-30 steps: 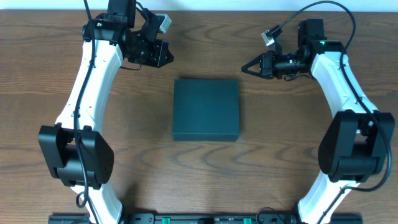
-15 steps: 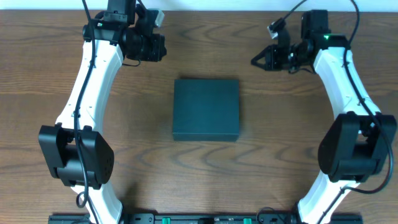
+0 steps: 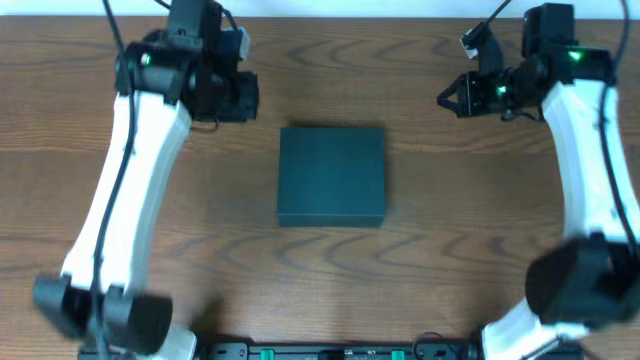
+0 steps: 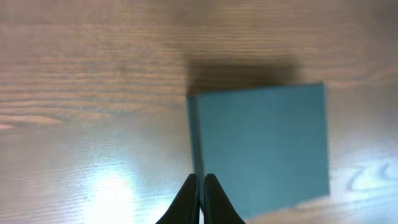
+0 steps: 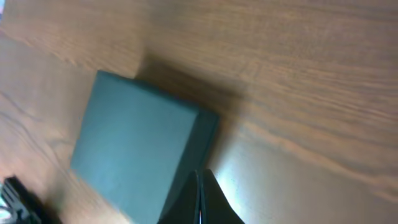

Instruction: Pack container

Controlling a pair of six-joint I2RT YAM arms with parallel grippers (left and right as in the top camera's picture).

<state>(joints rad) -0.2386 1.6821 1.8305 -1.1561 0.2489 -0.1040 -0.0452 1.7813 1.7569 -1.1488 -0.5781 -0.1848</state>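
Centrally, closed container on table, left fingers and right fingers pinched together, empty.

On my left wrist feed, the left gripper shows its two fingers pressed together, tips lined up with the left edge of the container, which lies flat on the wooden table.

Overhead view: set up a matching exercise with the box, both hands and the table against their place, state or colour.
Things:
1. box
2. left hand
3. right hand
4. table

Descriptions:
A. brown wood grain
B. far left of the table, shut, empty
C. centre of the table, lid closed
D. far right of the table, shut, empty

Pairs: 1-C, 2-B, 3-D, 4-A
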